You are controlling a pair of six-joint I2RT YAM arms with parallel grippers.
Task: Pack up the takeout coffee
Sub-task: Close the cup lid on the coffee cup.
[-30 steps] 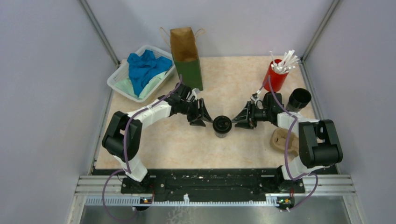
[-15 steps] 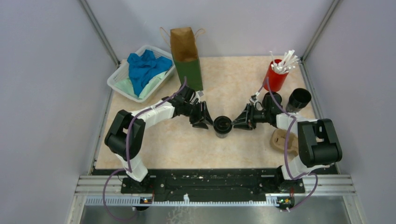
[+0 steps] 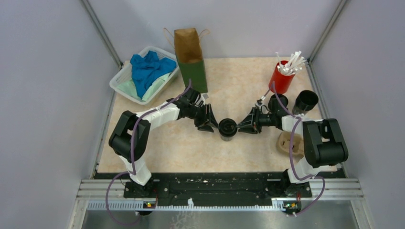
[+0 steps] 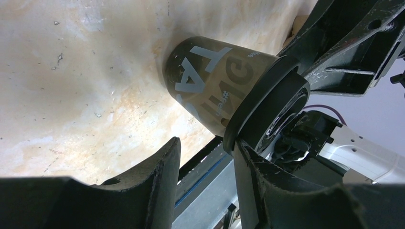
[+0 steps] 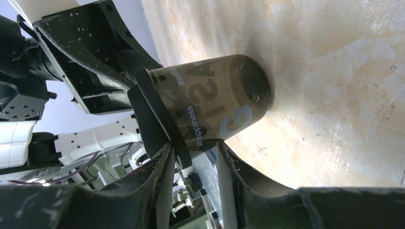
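- Three cups are counted: a lidded takeout coffee (image 3: 227,128) at the middle of the counter (image 3: 167,148), another cup (image 3: 306,100) far right, a red one holding white sticks.
- Left fingers (image 4: 157,191) are held apart, empty, at its lid.
- Right fingers (image 5: 153,191) are narrowed astride its rim; a grip cannot be told.

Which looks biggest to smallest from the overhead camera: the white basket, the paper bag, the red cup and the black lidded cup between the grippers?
1. white basket
2. paper bag, though it stands tall, nearer the camera
3. red cup, even without its white sticks
4. black lidded cup.
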